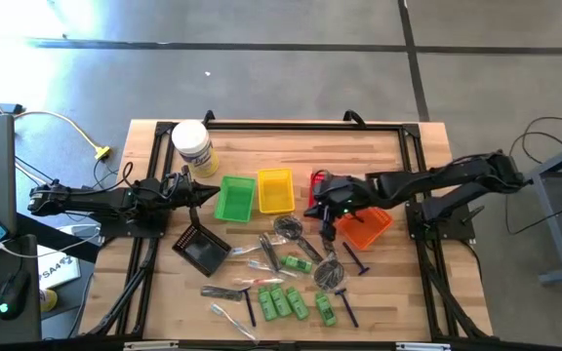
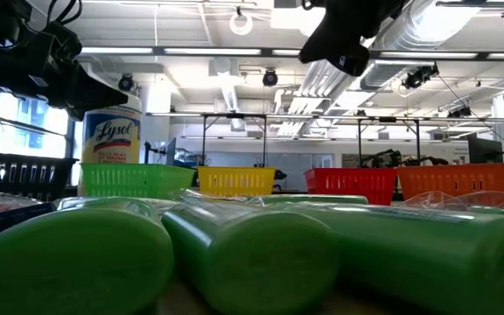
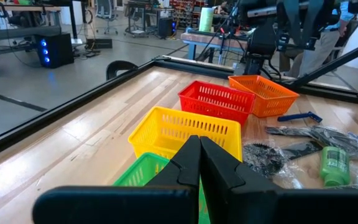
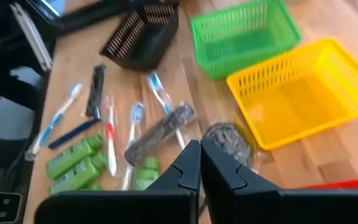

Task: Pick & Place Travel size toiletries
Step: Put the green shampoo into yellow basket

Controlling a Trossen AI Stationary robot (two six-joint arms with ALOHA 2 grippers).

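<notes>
The travel size toiletries lie loose on the near middle of the table. They are green little bottles (image 1: pixel 281 300) (image 4: pixel 73 160), blue-handled razors (image 1: pixel 356 261), clear-wrapped toothbrushes (image 1: pixel 227 314) (image 4: pixel 109 140) and dark round pieces in clear wrap (image 1: pixel 332 275) (image 4: pixel 229 140). My right gripper (image 1: pixel 311 211) (image 4: pixel 199 150) hangs shut in the air above the table's middle, by the red basket (image 1: pixel 316 181), tilted down toward the toiletries and holding nothing. My left gripper (image 1: pixel 209 193) (image 3: pixel 199 144) waits shut at the left, just short of the green basket (image 1: pixel 234 198).
Green, yellow (image 1: pixel 275 191), red and orange (image 1: pixel 364 226) baskets stand in a row across the table's middle. A black basket (image 1: pixel 201 250) sits tilted at the near left. A white jar with a yellow label (image 1: pixel 192 146) stands at the far left. A black frame rail (image 1: pixel 301 125) edges the table.
</notes>
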